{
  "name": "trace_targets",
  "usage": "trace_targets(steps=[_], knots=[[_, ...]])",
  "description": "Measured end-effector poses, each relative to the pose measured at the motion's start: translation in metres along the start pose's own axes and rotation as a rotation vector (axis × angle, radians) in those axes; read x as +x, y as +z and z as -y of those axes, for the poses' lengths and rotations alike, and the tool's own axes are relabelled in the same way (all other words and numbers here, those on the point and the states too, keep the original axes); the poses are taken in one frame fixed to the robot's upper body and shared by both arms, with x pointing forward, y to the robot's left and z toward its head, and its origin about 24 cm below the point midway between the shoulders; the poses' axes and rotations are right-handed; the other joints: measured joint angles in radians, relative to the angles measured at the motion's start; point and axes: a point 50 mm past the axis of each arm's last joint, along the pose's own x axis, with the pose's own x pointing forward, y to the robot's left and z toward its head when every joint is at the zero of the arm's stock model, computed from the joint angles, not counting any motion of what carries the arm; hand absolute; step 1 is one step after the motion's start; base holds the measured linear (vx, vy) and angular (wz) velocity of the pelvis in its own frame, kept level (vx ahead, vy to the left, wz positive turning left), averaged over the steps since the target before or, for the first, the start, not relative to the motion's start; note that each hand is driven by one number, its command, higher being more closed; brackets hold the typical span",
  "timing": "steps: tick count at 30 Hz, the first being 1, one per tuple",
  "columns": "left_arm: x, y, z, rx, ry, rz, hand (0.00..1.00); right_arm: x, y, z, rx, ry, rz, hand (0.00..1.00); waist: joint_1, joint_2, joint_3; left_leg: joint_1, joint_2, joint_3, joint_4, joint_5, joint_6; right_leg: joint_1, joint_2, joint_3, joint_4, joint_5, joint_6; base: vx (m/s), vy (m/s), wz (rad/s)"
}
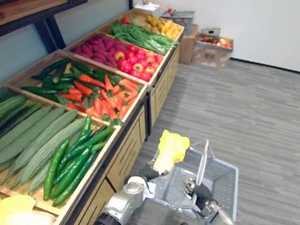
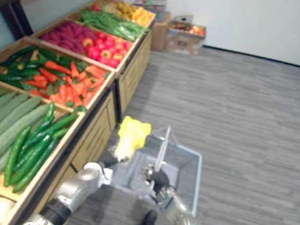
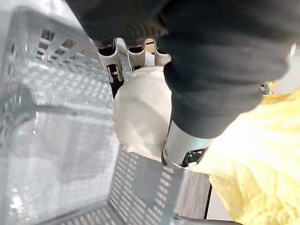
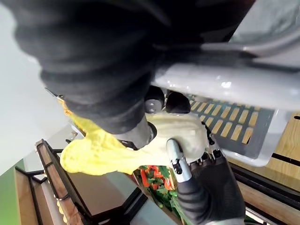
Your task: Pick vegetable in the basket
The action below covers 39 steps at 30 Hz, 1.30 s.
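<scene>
A napa cabbage (image 1: 171,148) with yellow leaves and a white stem is held upright over the near left rim of the grey plastic basket (image 1: 221,179). My left hand (image 1: 149,172) is shut on its stem; in the left wrist view the fingers (image 3: 115,71) and thumb curl round the white stem (image 3: 140,117), with the basket's mesh (image 3: 56,117) below. My right hand (image 1: 192,188) is shut on the basket's handle (image 1: 204,159), which stands upright. The right wrist view shows the handle bar (image 4: 225,84), the cabbage (image 4: 126,152) and the left hand (image 4: 206,190) beyond.
A wooden display stand runs along my left: more cabbages (image 1: 13,211), ridged gourds (image 1: 28,138), cucumbers (image 1: 73,161), carrots with peppers (image 1: 103,97), red fruit (image 1: 139,61), green beans (image 1: 141,36). Cardboard boxes (image 1: 212,49) sit by the far wall. Grey floor lies to the right.
</scene>
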Motion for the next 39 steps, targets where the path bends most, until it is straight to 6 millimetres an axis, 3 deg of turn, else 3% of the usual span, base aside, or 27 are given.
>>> trace_targets(steps=[7, 11, 15, 16, 22, 33, 36, 39], knots=[[0.002, -0.018, 0.002, 0.076, 0.022, -0.116, 1.0, 0.005, 0.008, -0.023, -0.038, 0.12, 0.021, 1.0, 0.006, -0.01, 0.012, 0.0, 0.0, 0.0, -0.001, 0.0, 0.0, 0.002, 0.0, 0.004, 0.0, 0.001, 0.001, -0.03, -0.046, -0.01], [0.007, -0.046, 0.002, 0.229, 0.019, -0.334, 1.0, 0.004, 0.008, -0.038, -0.072, 0.195, -0.026, 1.0, 0.02, -0.01, 0.019, 0.001, 0.003, 0.006, -0.001, 0.0, 0.0, 0.001, 0.005, 0.018, 0.0, 0.001, 0.001, -0.02, -0.051, -0.06], [0.007, -0.063, -0.006, 0.254, 0.038, -0.417, 1.0, 0.003, 0.004, -0.049, -0.061, 0.246, -0.076, 1.0, 0.023, -0.008, 0.028, 0.002, 0.003, 0.007, -0.001, 0.0, 0.0, 0.002, 0.006, 0.022, 0.0, 0.001, 0.001, -0.01, -0.042, -0.02], [0.006, -0.068, -0.008, 0.253, 0.046, -0.432, 0.0, 0.003, 0.002, -0.052, -0.056, 0.261, -0.096, 1.0, 0.023, -0.01, 0.032, 0.003, 0.003, 0.009, -0.001, 0.0, 0.0, 0.002, 0.007, 0.025, 0.0, 0.001, 0.001, -0.01, -0.036, -0.04], [0.006, -0.08, -0.013, 0.249, 0.088, -0.451, 0.0, 0.002, 0.0, -0.062, -0.028, 0.306, -0.137, 1.0, 0.023, -0.008, 0.036, 0.017, 0.001, 0.029, -0.003, 0.0, 0.0, 0.003, 0.011, 0.043, 0.0, 0.003, 0.004, 0.0, -0.027, -0.1], [0.011, -0.076, -0.011, 0.249, 0.122, -0.39, 0.0, 0.002, 0.001, -0.06, -0.028, 0.29, -0.136, 1.0, 0.017, -0.001, 0.053, 0.021, 0.002, 0.037, -0.01, -0.001, -0.001, 0.002, 0.015, 0.051, 0.0, 0.003, 0.004, -0.01, -0.028, -0.02], [0.012, -0.069, -0.013, 0.244, 0.144, -0.341, 0.0, 0.001, 0.002, -0.053, -0.009, 0.24, -0.112, 1.0, 0.015, 0.0, 0.054, 0.021, 0.002, 0.038, -0.011, -0.001, -0.002, 0.002, 0.014, 0.052, 0.0, 0.003, 0.004, 0.0, -0.011, 0.0], [0.013, -0.05, -0.017, 0.246, 0.156, -0.25, 0.0, -0.001, -0.002, -0.031, 0.04, 0.127, -0.087, 1.0, 0.007, 0.002, 0.057, 0.021, 0.002, 0.04, -0.01, -0.003, -0.006, 0.003, 0.015, 0.052, 0.0, 0.002, 0.004, 0.0, 0.0, 0.0]])
